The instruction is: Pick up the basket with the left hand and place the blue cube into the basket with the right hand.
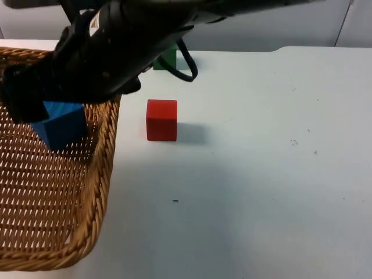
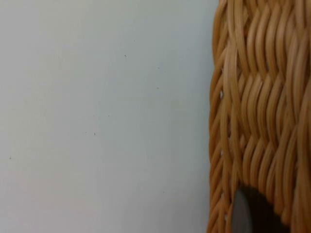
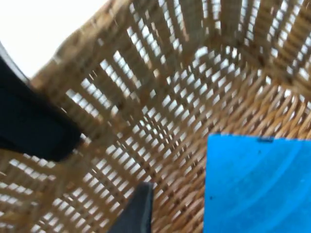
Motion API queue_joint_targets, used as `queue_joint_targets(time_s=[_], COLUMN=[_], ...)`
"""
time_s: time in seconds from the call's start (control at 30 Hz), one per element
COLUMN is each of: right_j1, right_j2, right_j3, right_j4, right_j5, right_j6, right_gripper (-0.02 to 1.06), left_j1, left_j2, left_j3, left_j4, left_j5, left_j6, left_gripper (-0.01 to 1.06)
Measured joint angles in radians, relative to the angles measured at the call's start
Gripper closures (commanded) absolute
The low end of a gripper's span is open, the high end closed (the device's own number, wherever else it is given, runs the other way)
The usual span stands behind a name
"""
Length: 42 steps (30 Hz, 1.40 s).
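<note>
White table (image 1: 261, 174); we log right gripper (image 1: 29, 107) having released blue cube (image 1: 61, 125) in basket (image 1: 87, 226); left gripper (image 2: 243, 213) clamps rim.

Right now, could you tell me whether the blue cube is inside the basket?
Inside: the blue cube sits within the basket walls, under the right gripper.

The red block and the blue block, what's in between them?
The basket's woven side wall stands between them, then a strip of bare white table. The blue cube is inside the basket, the red cube outside on the table. The top view shows this.
</note>
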Motion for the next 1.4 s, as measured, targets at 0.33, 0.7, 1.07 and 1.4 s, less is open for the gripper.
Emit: queue_joint_targets(time_s=[0.33, 0.7, 1.07, 1.4], right_j1=[0.0, 0.0, 0.0, 0.0], right_j2=[-0.258, -0.513, -0.952, -1.301], right_j3=[0.0, 0.071, 0.618, 0.91], right_j4=[-0.141, -0.206, -0.186, -0.186], right_j5=[0.155, 0.24, 0.012, -0.023], right_j6=[-0.026, -0.072, -0.078, -0.078], right_gripper=[0.12, 0.17, 0.17, 0.17], left_j1=[0.0, 0.0, 0.0, 0.0], left_j2=[0.0, 0.0, 0.0, 0.011], left_j3=[0.001, 0.001, 0.001, 0.001], left_j4=[-0.002, -0.003, -0.003, -0.006], left_j5=[0.0, -0.006, -0.016, -0.134], left_j6=[0.005, 0.008, 0.016, 0.024], left_gripper=[1.05, 1.05, 1.05, 1.05])
